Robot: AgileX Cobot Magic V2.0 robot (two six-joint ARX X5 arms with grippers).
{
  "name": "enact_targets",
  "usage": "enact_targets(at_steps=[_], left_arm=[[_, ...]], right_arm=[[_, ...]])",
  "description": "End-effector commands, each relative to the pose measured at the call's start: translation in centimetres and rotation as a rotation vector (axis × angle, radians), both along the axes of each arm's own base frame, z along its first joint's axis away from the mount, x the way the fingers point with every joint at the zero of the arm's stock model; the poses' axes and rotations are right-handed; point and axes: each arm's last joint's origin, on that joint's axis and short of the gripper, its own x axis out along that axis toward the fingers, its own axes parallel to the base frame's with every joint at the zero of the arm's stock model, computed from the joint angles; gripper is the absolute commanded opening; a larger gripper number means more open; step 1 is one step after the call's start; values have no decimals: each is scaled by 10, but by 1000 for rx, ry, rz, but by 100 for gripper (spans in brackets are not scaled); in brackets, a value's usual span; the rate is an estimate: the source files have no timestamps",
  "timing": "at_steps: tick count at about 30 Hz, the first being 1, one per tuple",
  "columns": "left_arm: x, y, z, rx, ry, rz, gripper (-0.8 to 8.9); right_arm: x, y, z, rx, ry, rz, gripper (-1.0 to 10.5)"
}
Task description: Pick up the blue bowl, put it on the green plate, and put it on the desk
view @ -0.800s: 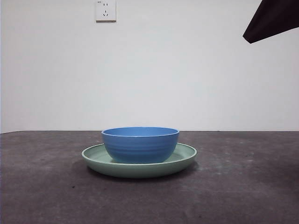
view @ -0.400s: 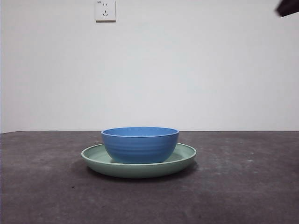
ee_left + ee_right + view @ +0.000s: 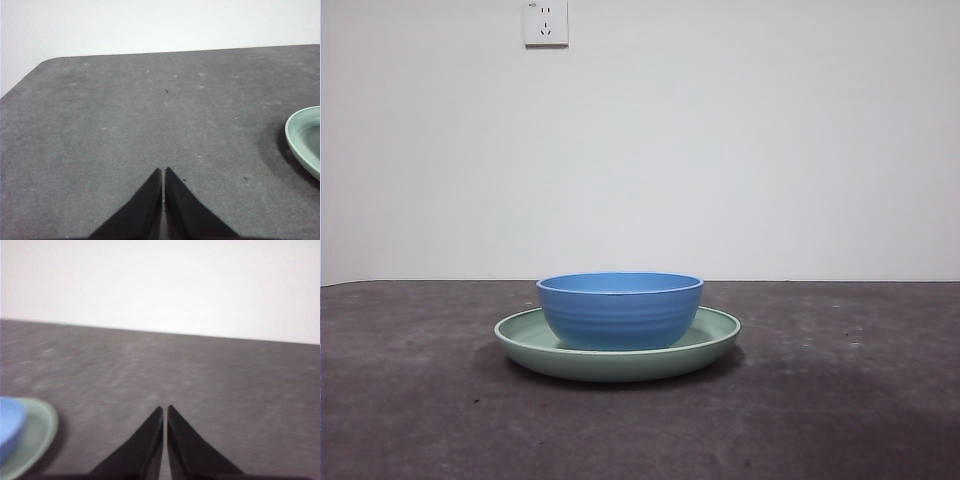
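The blue bowl (image 3: 620, 309) sits upright in the middle of the green plate (image 3: 715, 336), which rests on the desk (image 3: 840, 400). Neither gripper shows in the front view. My left gripper (image 3: 163, 171) is shut and empty above bare desk, with only the plate's rim (image 3: 305, 135) in its view. My right gripper (image 3: 165, 409) is shut and empty, away from the dishes; its blurred view shows an edge of the bowl (image 3: 10, 427) and of the plate (image 3: 37, 435).
A white wall socket (image 3: 546, 22) is on the wall behind. The desk's rounded far corner (image 3: 47, 62) shows in the left wrist view.
The dark arm tip at the top right of the front view has moved up and out of view. The bowl and plate have not moved.
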Motion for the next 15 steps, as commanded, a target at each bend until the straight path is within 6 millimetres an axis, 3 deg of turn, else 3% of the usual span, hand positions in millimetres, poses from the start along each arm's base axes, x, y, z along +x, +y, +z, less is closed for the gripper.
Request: enact_targets(at_steps=[1, 8, 15], left_arm=[[1, 0, -7, 0, 25, 6, 9], [1, 0, -7, 0, 25, 6, 9], [1, 0, -7, 0, 25, 6, 9]], right_arm=[[-1, -3, -12, -1, -38, -50, 8], [-1, -7, -44, -2, -27, -161, 8], [2, -7, -71, 41, 53, -163, 8]])
